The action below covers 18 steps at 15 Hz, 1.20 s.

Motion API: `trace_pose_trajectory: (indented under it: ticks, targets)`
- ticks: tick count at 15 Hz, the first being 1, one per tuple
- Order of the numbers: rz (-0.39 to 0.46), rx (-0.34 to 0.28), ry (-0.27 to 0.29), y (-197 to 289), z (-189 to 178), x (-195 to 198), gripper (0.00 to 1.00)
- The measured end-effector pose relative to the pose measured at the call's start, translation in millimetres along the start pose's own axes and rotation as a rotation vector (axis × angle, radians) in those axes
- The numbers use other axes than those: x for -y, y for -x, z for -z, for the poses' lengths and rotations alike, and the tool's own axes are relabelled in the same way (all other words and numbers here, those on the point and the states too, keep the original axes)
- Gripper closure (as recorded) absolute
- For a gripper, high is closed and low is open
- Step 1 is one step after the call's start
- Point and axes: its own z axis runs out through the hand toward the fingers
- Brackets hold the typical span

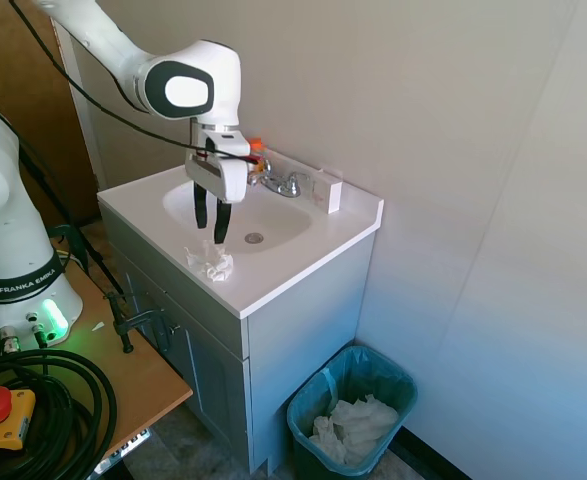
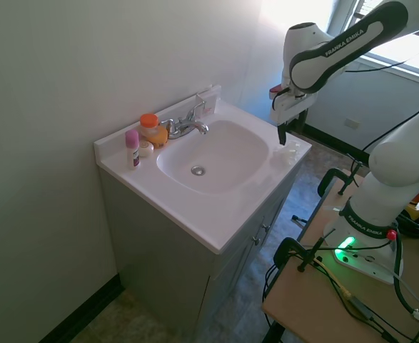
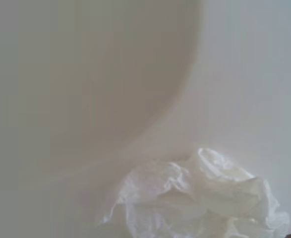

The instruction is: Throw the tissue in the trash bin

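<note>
The gripper [image 1: 211,232] hangs pointing down over the front rim of the sink [image 1: 273,225], its two dark fingers spread apart and grasping nothing. In the second exterior view the gripper [image 2: 283,137] shows as a white hand with two dark fingers, and the gap between its fingers can be made out there. Directly below the fingertips, not touching them, lies the tissue [image 1: 211,262] on the white counter [image 1: 303,260] between the basin and the counter's front edge. It is one small crumpled white wad with ragged folds and points sticking up. In the second exterior view the tissue [image 2: 289,152] is nearly lost against the bright counter; in the wrist view the tissue [image 3: 200,198] is cut off at the frame's edge, and the basin behind it is a soft blur. Beyond the gripper, at the back of the sink, stand one chrome faucet [image 1: 285,183] and one small white box [image 1: 330,192]. On the far side of the faucet are an orange-capped bottle [image 2: 150,129], a pink-capped tube [image 2: 132,147] and a small white round thing too small to identify. Well below the gripper, on the floor beside the vanity, stands the one trash bin [image 1: 313,425], lined with a teal bag, holding a heap of crumpled white paper [image 1: 355,428]; its lower part is cut off by the frame.
</note>
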Motion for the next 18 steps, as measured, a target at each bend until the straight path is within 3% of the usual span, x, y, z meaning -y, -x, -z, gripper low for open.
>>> trace_pose_trajectory:
  ticks: [6,7,18]
  targets:
    - [-0.016,0.047,0.004,-11,-47,3,0.00]
    - [-0.019,0.051,0.003,-13,-53,2,1.00]
    - [0.008,0.061,-0.045,-20,-63,2,1.00]
